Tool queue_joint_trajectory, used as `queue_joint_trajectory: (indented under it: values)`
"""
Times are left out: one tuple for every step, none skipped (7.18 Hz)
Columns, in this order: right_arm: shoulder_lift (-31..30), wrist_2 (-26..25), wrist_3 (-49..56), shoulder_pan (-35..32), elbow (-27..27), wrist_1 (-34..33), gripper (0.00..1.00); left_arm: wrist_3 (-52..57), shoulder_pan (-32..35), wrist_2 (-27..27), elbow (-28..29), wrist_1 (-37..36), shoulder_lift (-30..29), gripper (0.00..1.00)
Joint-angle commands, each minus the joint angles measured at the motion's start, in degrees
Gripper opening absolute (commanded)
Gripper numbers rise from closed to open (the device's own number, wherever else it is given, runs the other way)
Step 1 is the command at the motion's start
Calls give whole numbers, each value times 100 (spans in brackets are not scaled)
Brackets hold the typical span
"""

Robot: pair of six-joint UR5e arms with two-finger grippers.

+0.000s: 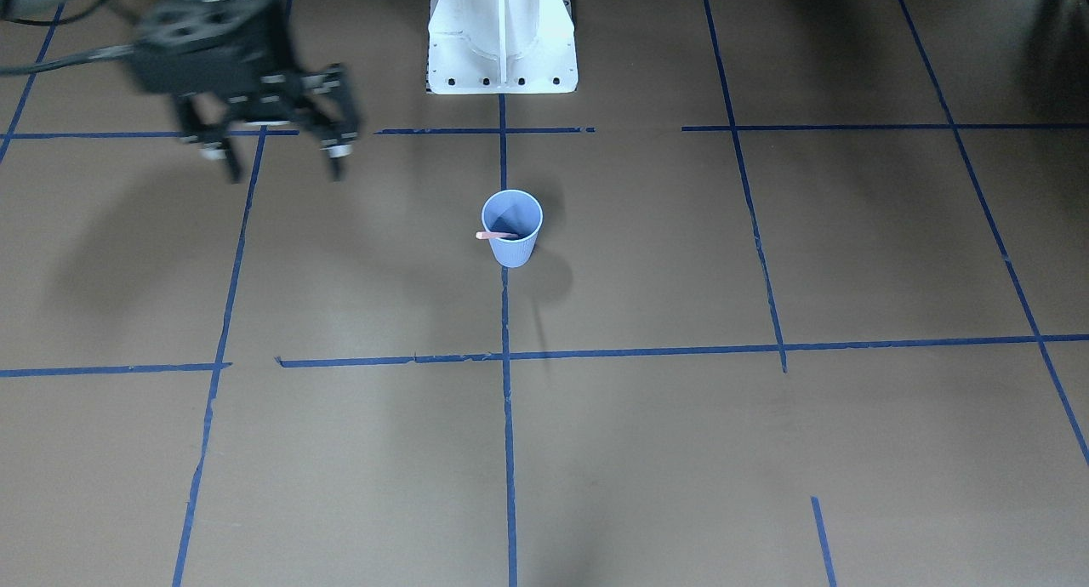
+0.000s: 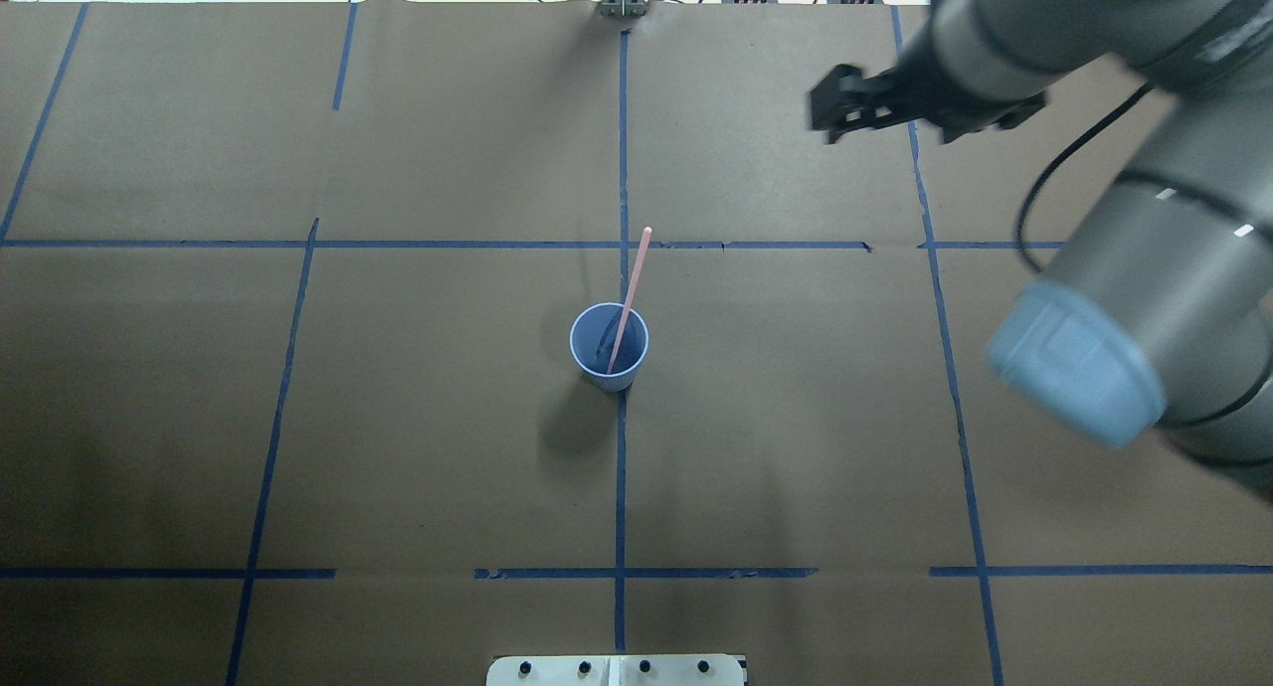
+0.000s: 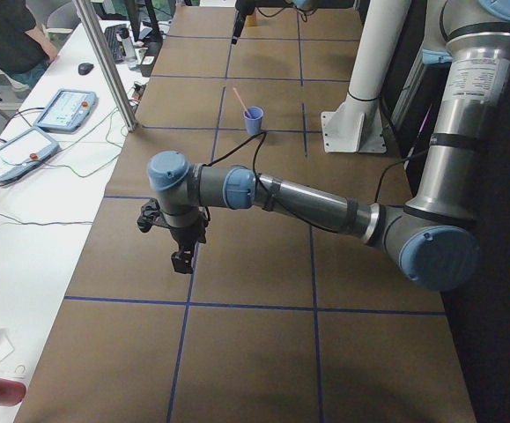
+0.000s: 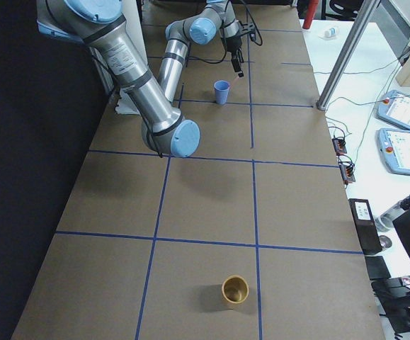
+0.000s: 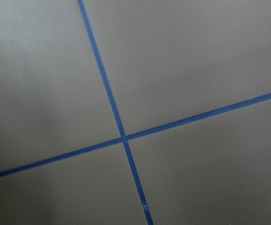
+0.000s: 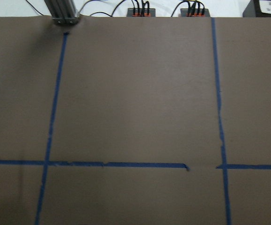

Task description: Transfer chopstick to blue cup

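Now, chopstick (image 2: 634, 273) in blue cup (image 2: 578, 341), leaning fwd

Brown paper covers the counter (image 2: 398, 447), crossed by a grid of blue tape lines (image 2: 620, 487). A tan cup (image 4: 235, 290) stands upright near its right end. Two handheld screens (image 3: 68, 108) lie on a white side table (image 3: 25, 229).

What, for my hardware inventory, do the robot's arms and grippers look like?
Both arms are silver-grey tubes with light-blue joint caps. The left arm carries a black cable and a printed label on one link. The right arm trails a looping black cable. The right gripper and left gripper are black; the right's jaws are slim, hinged on linkages.
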State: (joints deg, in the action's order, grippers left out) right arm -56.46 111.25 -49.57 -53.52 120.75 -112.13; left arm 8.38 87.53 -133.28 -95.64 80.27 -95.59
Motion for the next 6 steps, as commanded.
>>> queue_joint_trajectory:
  values:
    - [-1284,1842,2792,-2031,-435,16,99,-3,45,-111,10,637,601,100]
    - [-1707,2047,3926,-2535,-742,16,99,-11,45,-111,10,813,690,100]
    - [-2259,2049,4302,-2714,-824,16,100,-46,45,-102,-51,841,682,100]
    - [-2639,2049,4289,-2890,-1042,24,100,-47,45,-102,10,842,682,100]
    - [-2686,2041,4280,-2892,-1471,138,100,-47,37,-102,19,842,682,100]
    - [-2721,2075,4306,-2901,-1832,391,100,-47,45,-102,28,850,682,100]
